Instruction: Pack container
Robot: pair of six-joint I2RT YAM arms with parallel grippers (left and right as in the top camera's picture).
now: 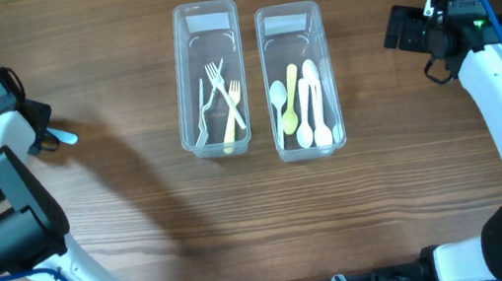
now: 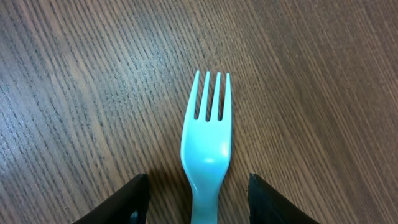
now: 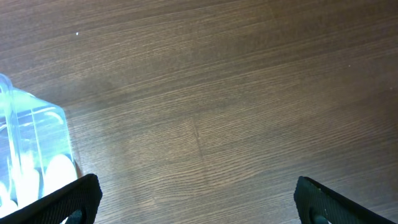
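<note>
A light blue plastic fork (image 2: 206,140) lies flat on the wooden table at the far left, tines pointing away from the wrist. My left gripper (image 2: 198,186) straddles its handle with both jaws apart and a gap on each side, so it is half open and closing. From overhead only the fork's tip (image 1: 67,138) shows beside the left gripper (image 1: 43,139). Two clear containers stand mid-table: the left one (image 1: 202,10) holds several forks (image 1: 225,99), the right one (image 1: 288,11) holds several spoons (image 1: 305,102). My right gripper (image 1: 398,31) hangs open and empty to the right of them.
In the right wrist view, bare wood lies between the wide-open fingers (image 3: 74,199), and a corner of the spoon container (image 3: 37,143) shows at the left edge. Both arm bases stand at the table's front edge.
</note>
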